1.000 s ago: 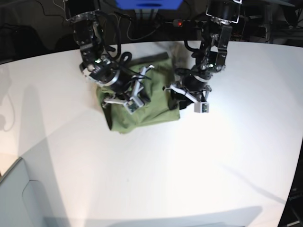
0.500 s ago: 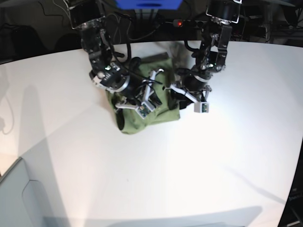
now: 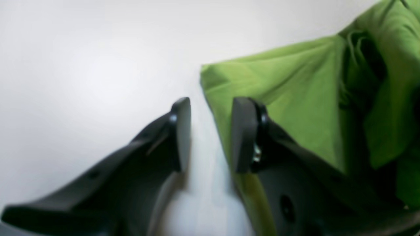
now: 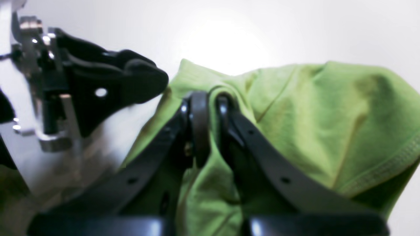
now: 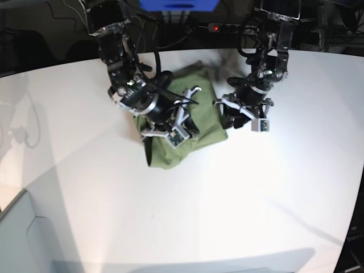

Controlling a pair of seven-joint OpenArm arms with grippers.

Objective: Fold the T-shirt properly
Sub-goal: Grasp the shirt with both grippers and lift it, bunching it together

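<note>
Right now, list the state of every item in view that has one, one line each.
Olive-green thin-fabric T-shirt: bunched, partly folded, lying on the white table.
Right gripper: shut on the T-shirt.
Left gripper: open, straddling the T-shirt's edge.

Green T-shirt on white table

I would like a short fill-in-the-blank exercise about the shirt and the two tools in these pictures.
1. The right tool is shut on the ____.
2. The left tool is ____, with nothing between its fingers.
3. The T-shirt has the colour ____.
4. The T-shirt lies on a ____ table.

Missing words: T-shirt; open; green; white
</note>
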